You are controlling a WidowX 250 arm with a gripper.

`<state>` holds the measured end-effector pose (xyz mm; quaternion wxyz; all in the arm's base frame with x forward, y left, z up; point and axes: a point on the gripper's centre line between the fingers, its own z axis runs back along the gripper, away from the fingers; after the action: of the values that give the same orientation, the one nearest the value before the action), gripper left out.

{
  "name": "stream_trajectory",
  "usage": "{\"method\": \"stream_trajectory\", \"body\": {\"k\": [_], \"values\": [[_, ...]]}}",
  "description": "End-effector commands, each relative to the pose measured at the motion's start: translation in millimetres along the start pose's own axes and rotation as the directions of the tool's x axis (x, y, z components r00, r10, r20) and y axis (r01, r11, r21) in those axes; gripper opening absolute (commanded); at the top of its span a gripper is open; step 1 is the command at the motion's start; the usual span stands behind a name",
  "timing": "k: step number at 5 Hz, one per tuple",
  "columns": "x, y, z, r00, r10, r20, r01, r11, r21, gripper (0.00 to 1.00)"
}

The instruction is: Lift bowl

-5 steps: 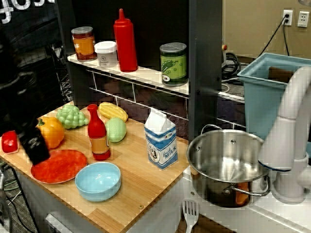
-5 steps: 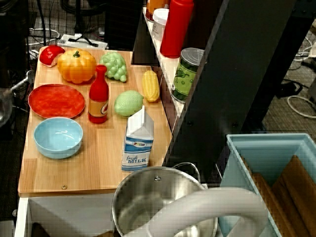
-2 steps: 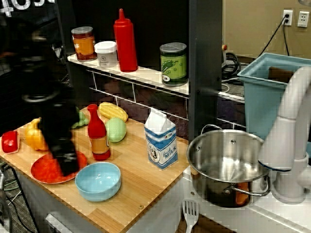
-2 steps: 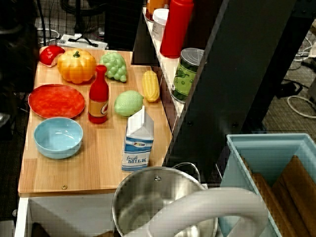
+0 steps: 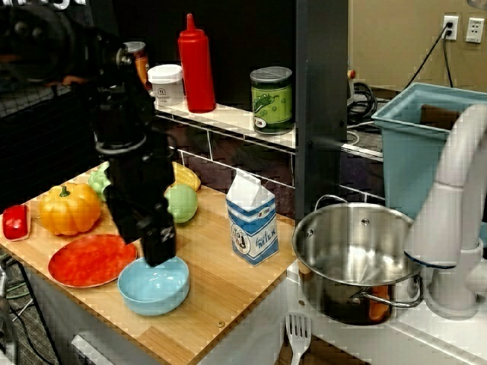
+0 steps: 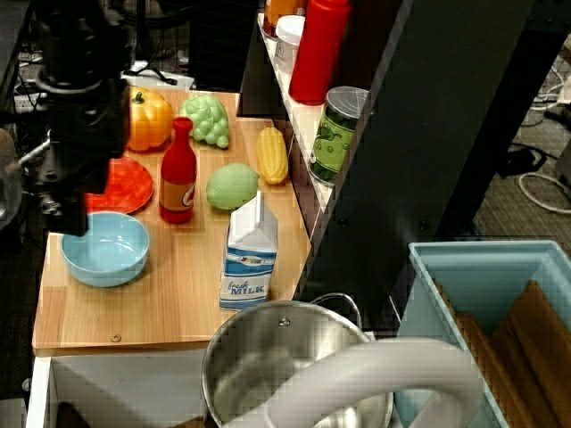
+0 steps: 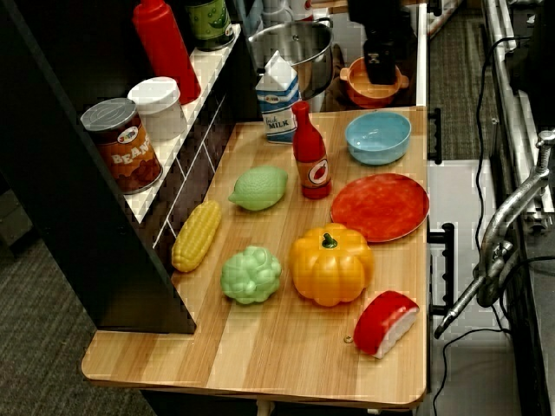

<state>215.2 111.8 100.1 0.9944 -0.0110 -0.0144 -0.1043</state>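
Observation:
The light blue bowl point(image 5: 154, 287) sits empty near the front edge of the wooden counter point(image 5: 221, 293), just right of the red plate. My black gripper point(image 5: 157, 249) hangs tip-down over the bowl's rear left rim, very close to it. From the high view over the pot, the gripper point(image 6: 68, 212) stands at the bowl's point(image 6: 105, 250) rim on the plate side. The view from the counter's far end shows the bowl point(image 7: 378, 137) with the dark gripper point(image 7: 379, 69) beyond it. No view shows the jaw gap clearly.
A red plate point(image 5: 87, 261) and an orange pumpkin point(image 5: 68, 209) lie left of the bowl. A red sauce bottle point(image 6: 177, 174) stands just behind it and a milk carton point(image 5: 253, 220) to its right. The big steel pot point(image 5: 358, 255) sits off the counter's right end.
The arm has swept rightward from in front of the counter, by the red plate, and now stands over the bowl's rim. The bowl has not moved.

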Motion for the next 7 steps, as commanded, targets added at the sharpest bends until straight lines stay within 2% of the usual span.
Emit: {"method": "stream_trajectory", "body": {"k": [1,3,4,5,6,7], "values": [[12.7,15,4.8,0.971,0.233,-0.049,-0.237,0.968,-0.079,1.0],[1.9,13,2.4,0.98,0.199,0.022,-0.198,0.979,-0.044,1.0],[-4.9,10,-5.1,0.981,0.179,0.081,-0.177,0.984,-0.025,1.0],[-7.5,8,-23.7,0.977,0.176,0.121,-0.178,0.984,0.005,1.0],[-1.6,11,-35.3,0.971,0.195,0.14,-0.2,0.979,0.025,1.0],[7.7,15,-41.3,0.961,0.223,0.161,-0.229,0.973,0.016,1.0]]}}
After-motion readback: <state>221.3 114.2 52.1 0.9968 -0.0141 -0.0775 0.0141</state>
